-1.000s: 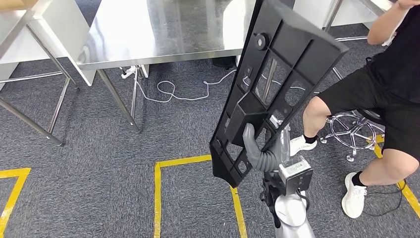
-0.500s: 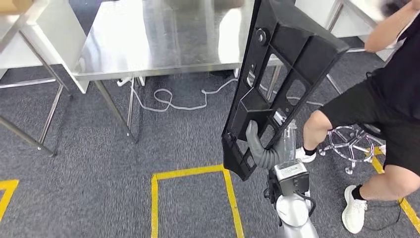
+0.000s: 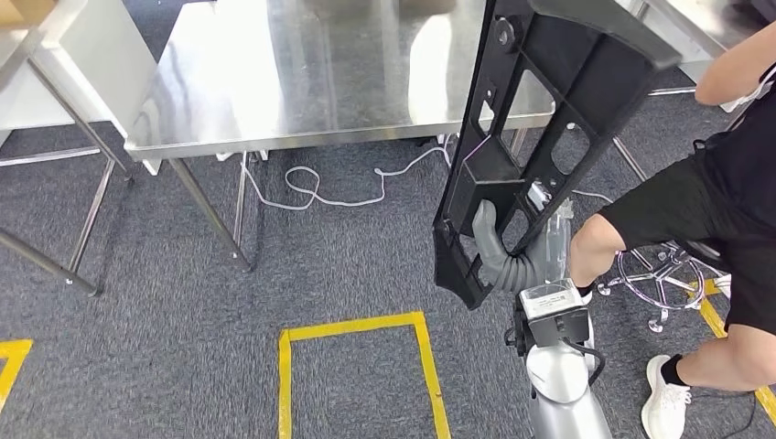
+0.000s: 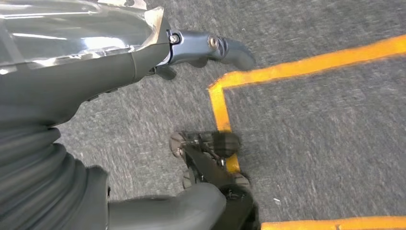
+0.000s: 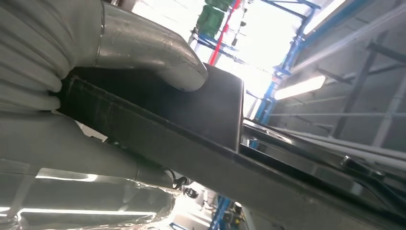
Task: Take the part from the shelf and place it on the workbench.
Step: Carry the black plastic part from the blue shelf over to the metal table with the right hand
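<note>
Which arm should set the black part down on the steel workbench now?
The right. Its robot hand already grips the black plastic part, held upright at the steel workbench's near edge. The left robot hand hangs over the carpet, holding nothing.

Workbench (image 3: 302, 82) top bare ahead-left; seated person (image 3: 723, 192) and stool (image 3: 663, 270) crowd right side.

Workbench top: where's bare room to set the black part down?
The steel workbench looks bare from its left corner to where the black part, held by the right hand, covers it. The right end is crowded: a seated person and stool sit close.
</note>
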Controlling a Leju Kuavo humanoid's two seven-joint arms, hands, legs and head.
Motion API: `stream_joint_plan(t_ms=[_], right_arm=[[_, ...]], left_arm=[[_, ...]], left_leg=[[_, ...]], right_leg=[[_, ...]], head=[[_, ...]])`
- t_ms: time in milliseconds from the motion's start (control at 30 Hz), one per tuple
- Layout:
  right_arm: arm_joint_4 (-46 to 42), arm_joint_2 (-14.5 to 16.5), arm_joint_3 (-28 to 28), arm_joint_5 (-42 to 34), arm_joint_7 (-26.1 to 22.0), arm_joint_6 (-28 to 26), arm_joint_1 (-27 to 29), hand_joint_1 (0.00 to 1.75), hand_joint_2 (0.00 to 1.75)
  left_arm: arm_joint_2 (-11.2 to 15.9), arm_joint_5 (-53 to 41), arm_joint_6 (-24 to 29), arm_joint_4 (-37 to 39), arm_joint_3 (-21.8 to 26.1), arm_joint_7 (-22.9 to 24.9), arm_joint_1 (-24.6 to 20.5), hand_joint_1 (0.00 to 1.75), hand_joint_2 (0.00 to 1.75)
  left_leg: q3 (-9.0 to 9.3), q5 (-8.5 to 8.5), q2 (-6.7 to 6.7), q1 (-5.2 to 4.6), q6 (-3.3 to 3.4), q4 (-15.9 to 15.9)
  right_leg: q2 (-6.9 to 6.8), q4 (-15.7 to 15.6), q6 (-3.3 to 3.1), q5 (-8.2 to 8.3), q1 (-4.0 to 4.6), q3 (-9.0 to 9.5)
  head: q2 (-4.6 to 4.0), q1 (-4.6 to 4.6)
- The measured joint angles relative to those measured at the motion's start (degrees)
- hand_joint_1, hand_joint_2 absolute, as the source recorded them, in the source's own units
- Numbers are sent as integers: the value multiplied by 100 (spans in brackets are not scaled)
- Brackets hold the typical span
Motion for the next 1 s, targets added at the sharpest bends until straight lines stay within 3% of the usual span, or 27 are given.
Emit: stream_joint_plan(t_ms=[100,133,167,267,300,367,433,467,500,600,667,700,767,833,900,933,1000], right_arm=[[10,-28,-3,-20,7,2,-155,175,175],[21,-42,-3,-38,13,2,-188,175,175],[35,-57,-4,-55,21,2,-217,175,175],[85,-86,0,-90,42,2,-320,175,175],[104,-89,5,-98,45,2,-353,175,175],[146,-89,22,-108,54,1,-393,175,175],[188,-90,38,-111,68,1,-408,175,175],[209,-93,46,-111,73,1,-419,175,175],[227,-96,54,-111,76,-1,-434,175,175],[286,-107,71,-113,78,-2,-454,175,175],[327,-120,77,-114,79,-3,-441,175,175],[342,-126,81,-114,80,-4,-437,175,175],[371,-127,96,-115,80,-8,-431,175,175],[403,-128,111,-120,82,-18,-430,175,175],[425,-130,126,-121,86,-36,-437,175,175],[427,-127,134,-117,88,-50,-444,175,175],[426,-121,148,-110,90,-84,-466,175,175]], left_arm=[[-4,-2,10,1,7,1,3,0,175],[-4,-2,12,1,14,2,6,0,175],[-4,1,11,1,26,3,7,0,175],[-2,15,4,4,75,5,11,0,175],[-2,18,2,6,85,7,10,0,175],[-7,18,-1,10,92,10,14,0,175],[-14,18,-1,11,95,9,20,0,175],[-20,17,-1,12,97,7,17,0,175],[-24,18,-1,12,98,6,14,0,175],[-33,22,1,13,102,5,8,0,175],[-40,28,3,15,109,5,21,0,175],[-46,31,3,15,116,4,28,0,175],[-71,37,3,24,140,-7,40,0,175],[-93,42,4,37,180,-26,44,0,175],[-101,42,1,42,220,-53,45,0,175],[-100,42,-1,40,232,-69,44,0,175],[-99,39,-7,35,242,-94,39,0,175]], left_leg=[[-688,-329,34,108,-154,872],[-825,-367,49,145,-193,939],[-867,-291,63,178,-224,833],[-573,419,110,232,-258,-191],[-481,529,132,226,-238,-430],[-406,489,146,187,-160,-565],[-247,476,107,164,-41,-611],[-156,478,91,156,17,-634],[-67,465,79,149,68,-645],[48,358,44,104,151,-650],[156,252,7,55,176,-650],[231,192,-8,23,185,-650],[371,59,-27,-35,196,-648],[456,-66,-46,-69,171,-655],[521,-109,-56,-86,126,-615],[510,-102,-50,-88,99,-533],[308,-61,-25,-69,29,-115]], right_leg=[[1,-12,-45,-102,-16,104],[3,-12,-33,-148,-27,152],[5,-12,-14,-197,-40,212],[5,-17,80,-368,-74,411],[5,-30,127,-424,-71,452],[8,-37,244,-457,-41,577],[-3,34,343,-461,-15,660],[-6,177,350,-496,-7,624],[-10,409,317,-579,-6,506],[-9,1347,189,-947,27,-207],[-8,1448,177,-1042,85,-544],[-8,1256,186,-927,119,-596],[-5,635,209,-384,193,-582],[-7,243,130,2,229,-525],[-2,138,-3,115,207,-437],[3,95,-40,169,183,-352],[1,24,-106,170,127,-179]], head=[[0,-11],[0,-10],[0,-10],[0,-20],[0,-27],[0,-42],[0,-37],[0,-33],[0,-24],[0,-7],[0,2],[0,6],[0,0],[0,-1],[0,13],[0,24],[0,21]])
